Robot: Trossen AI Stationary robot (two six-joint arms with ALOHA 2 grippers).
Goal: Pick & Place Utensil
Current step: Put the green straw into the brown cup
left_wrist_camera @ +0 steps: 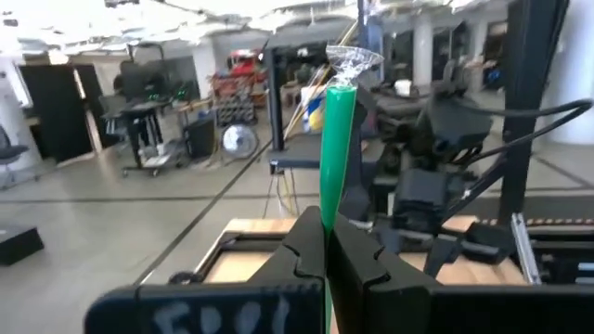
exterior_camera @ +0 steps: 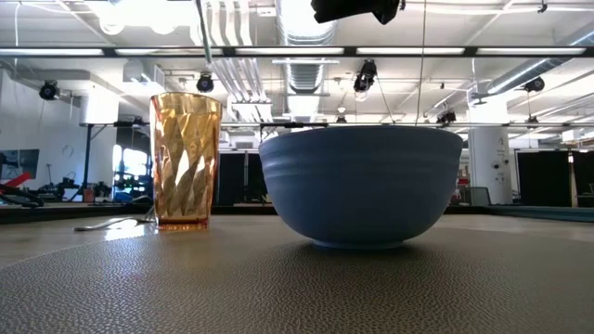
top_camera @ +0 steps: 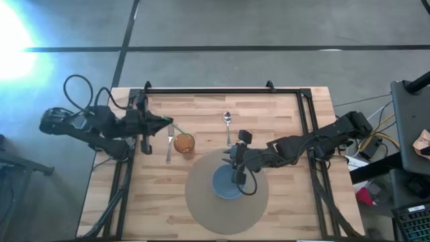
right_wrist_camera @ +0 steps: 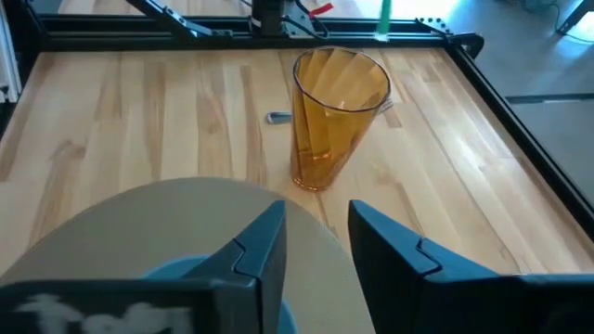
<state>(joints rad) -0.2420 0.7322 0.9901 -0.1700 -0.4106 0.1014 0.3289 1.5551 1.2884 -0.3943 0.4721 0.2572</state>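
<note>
Green drinking straw, with a clear crinkled plastic wrapper at its end, is pinched fast in the left claw (top_camera: 163, 122), held in the air just beside the amber tumbler (top_camera: 184, 142). To my eye the job now is to carry it over a container and lower it straight, straw steady, before letting go; tipping the tall tumbler is the danger. The right claw (top_camera: 236, 176) hangs half open over the blue bowl (top_camera: 226, 184), gripping nothing. That bowl sits on a round grey mat (top_camera: 201, 202) and looks empty, as does the tumbler. A metal fork (top_camera: 169, 144) and spoon (top_camera: 228, 124) lie on the wooden tabletop (top_camera: 282, 114).
</note>
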